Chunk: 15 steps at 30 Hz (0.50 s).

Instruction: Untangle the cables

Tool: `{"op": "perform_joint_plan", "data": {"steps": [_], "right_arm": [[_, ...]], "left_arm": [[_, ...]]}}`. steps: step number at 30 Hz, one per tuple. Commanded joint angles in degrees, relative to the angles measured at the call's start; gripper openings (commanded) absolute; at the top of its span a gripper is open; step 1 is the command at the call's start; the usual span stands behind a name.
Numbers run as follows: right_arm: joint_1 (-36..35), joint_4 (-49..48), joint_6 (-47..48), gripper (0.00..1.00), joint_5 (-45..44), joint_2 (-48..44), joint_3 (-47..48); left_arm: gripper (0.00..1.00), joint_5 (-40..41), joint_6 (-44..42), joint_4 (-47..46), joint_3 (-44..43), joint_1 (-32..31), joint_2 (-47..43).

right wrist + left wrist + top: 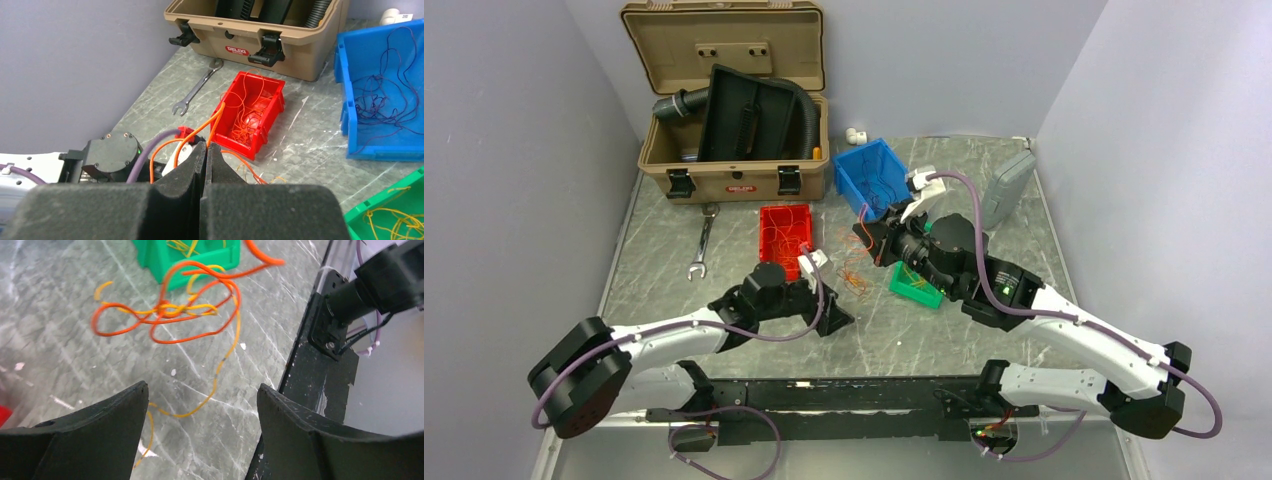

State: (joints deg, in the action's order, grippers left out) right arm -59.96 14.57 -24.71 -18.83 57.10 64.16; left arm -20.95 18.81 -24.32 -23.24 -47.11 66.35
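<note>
I am looking at the cables (856, 275) hanging in a loose knot above the counter (904, 340), between my two arms and just beside the green bin (914, 285).

The right gripper (206, 146) is clenched. In its wrist view, orange strands are coming out right at the closed tips, so I am judging that it is pinching one strand of the cables. That strand is running up and away toward the red bin (255, 110).

The left gripper (202, 390) is released, its jaws standing wide and holding nothing. I am seeing the tangle straight ahead of it, apart from both fingers. The orange loops are spreading crosswise to its approach, with the yellow wires knotted through their middle (167, 310). One long yellow tail is trailing back from the knot toward the left finger (100, 435), passing close beside its inner edge.

The left arm is the free one, and it is sitting near the slack end. I am thinking the coming move means sending it forward onto a yellow wire while the right arm is holding the orange. The risk is closing on both colours at once.
</note>
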Motion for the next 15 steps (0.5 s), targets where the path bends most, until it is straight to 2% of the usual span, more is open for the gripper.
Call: {"op": "perform_joint_plan", "data": {"steps": [1, 4, 6, 7, 8, 10, 11, 15], "right_arm": [[0.11, -1.13, -0.52, 0.00, -0.77, 0.33, 3.10], [0.13, -1.03, -0.83, 0.00, -0.74, 0.36, 3.25], [0.09, -1.10, -1.23, 0.00, -1.03, 0.04, 3.16], [0.15, -1.08, -1.34, 0.00, -1.26, -0.27, 3.20], [0.12, -0.93, -1.31, 0.00, -1.79, -0.57, 3.34], [0.11, 1.16, -1.46, 0.00, -4.99, -1.58, 4.05], [0.11, 2.79, -1.63, 0.00, -7.93, -2.08, 4.69], [0.24, 10.71, -2.39, 0.00, -23.60, -5.97, 6.26]], "left_arm": [[0.81, -3.55, -4.01, -5.62, -2.09, -2.48, 2.22], [0.74, -2.65, -3.61, -5.77, -3.42, -3.44, 4.43], [0.66, -0.77, -3.69, -3.92, -5.13, -4.16, 7.13], [0.59, 0.46, -3.59, -2.76, -5.89, -4.39, 8.29], [0.47, 1.48, -3.30, -2.14, -6.42, -4.53, 9.14], [0.12, 3.59, -1.92, -1.59, -6.23, -4.54, 9.27], [0.00, 4.90, -0.68, -1.76, -5.46, -4.51, 8.57], [0.00, 9.67, 3.40, -3.42, 0.37, -4.40, 2.45]]}}
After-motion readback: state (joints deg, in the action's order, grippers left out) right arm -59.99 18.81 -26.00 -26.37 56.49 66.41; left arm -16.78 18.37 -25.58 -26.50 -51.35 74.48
